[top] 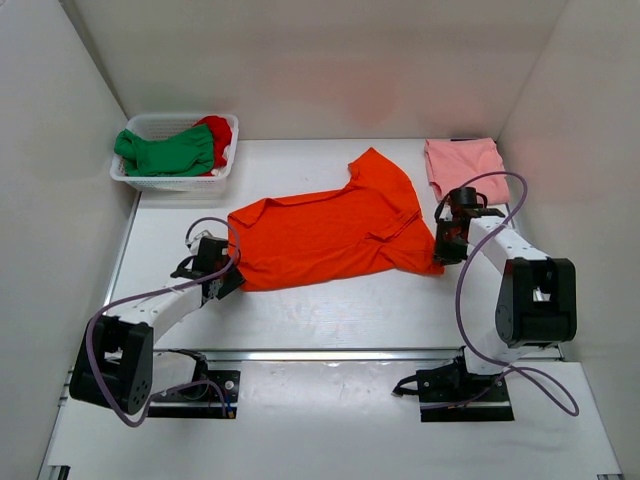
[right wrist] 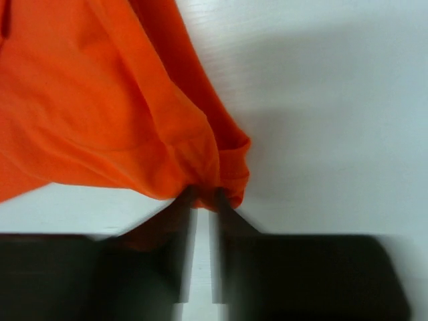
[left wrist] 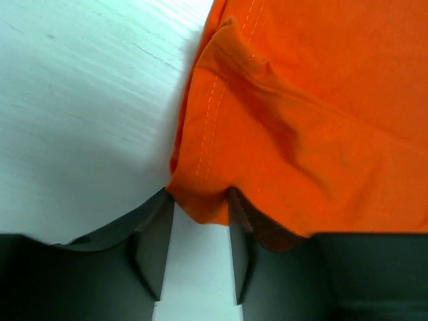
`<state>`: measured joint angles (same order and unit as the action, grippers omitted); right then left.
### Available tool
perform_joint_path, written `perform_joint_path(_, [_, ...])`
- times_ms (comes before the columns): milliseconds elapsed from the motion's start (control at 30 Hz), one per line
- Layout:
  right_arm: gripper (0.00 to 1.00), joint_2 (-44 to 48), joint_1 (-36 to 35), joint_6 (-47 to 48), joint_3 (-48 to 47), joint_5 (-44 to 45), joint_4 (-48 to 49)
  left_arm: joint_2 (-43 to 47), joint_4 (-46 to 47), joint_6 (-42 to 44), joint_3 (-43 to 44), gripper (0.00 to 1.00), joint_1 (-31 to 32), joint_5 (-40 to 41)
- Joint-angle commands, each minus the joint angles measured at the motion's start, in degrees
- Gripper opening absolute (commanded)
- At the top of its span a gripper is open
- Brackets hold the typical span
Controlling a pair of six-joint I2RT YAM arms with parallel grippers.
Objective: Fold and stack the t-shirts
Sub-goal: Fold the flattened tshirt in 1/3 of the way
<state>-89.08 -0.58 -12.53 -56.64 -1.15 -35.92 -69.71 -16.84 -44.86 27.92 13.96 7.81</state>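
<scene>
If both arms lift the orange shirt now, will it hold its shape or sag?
Probably floppy: the orange t-shirt wrinkles and bunches where the left gripper and right gripper pinch it, so its middle would likely sag. It looks thin and light, so it should lift easily. Pinched only at the edges, it might slip out.

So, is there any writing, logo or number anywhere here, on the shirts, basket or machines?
None readable. The orange shirt, pink shirt, green shirt, red shirt, basket, left arm and right arm show no words, labels, brands or numbers in any view.
</scene>
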Motion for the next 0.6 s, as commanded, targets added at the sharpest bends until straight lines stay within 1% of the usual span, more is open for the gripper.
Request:
perform_joint_path(0, [0.04,0.5,2.1,0.8,0.3,-2.5,1.0,-2.4,1.5,-0.6,-1.3,0.43,0.1,2.4])
perform_joint_path(33, [0.0,0.3,2.9,2.4,0.0,-3.3,0.2,-2.4,1.3,-0.4,-1.4,0.32,0.2,1.9])
perform_joint_path(67, [0.0,0.4,4.1,3.6,-0.3,-3.6,-1.2,-2.2,0.6,-0.1,-0.9,0.21,0.3,2.2])
perform_joint_path(100, [0.0,0.0,4.1,5.0,-1.3,-3.3,-1.3,-1.9,-0.7,0.3,-0.3,0.01,-0.1,2.2])
perform_joint_path(167, [0.0,0.0,5.7,6.3,-2.4,-0.9,-4.4,-1.5,-4.0,2.0,1.5,0.0,-0.8,2.3])
perform_joint_path(233, [0.0,1.6,7.2,7.1,-2.9,-0.3,-5.5,1.3,-7.8,3.6,2.3,0.0,-2.3,2.4])
perform_joint_path(367, [0.0,4.1,8.8,8.7,-2.9,1.1,-7.0,6.5,-10.8,6.0,2.1,0.0,-4.8,1.7])
perform_joint_path(467, [0.0,4.8,7.7,10.2,-3.3,0.4,-11.2,8.3,-14.4,7.9,2.1,0.0,-5.2,1.2])
perform_joint_path(567, [0.0,7.8,4.0,9.9,-0.1,1.1,-13.6,9.2,-17.3,7.7,1.8,0.0,-3.9,0.4])
